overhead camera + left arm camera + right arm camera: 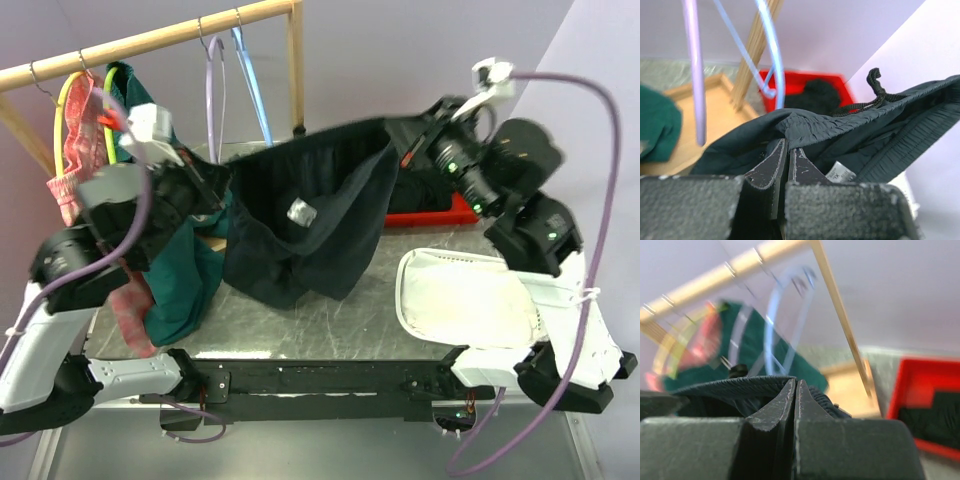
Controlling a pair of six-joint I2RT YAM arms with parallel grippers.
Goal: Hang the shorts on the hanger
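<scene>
The black shorts [310, 215] hang stretched above the table, held by the waistband between both grippers. My left gripper [214, 192] is shut on the waistband's left end [805, 125], and my right gripper [410, 150] is shut on its right end [735, 387]. In the left wrist view the fingertips [788, 145] pinch the fabric beside a white label [839, 172]. The lavender hanger [211, 90] hangs on the wooden rail behind the shorts, just left of my left gripper's line [694, 75].
A light blue hanger [252, 85] hangs right of the lavender one. Green shorts [185, 270] and pink shorts [75, 150] hang at the rail's left end. A red tray [440, 212] with dark cloth sits back right, and a white container [470, 300] lies front right. The rack's upright post [296, 70] stands behind.
</scene>
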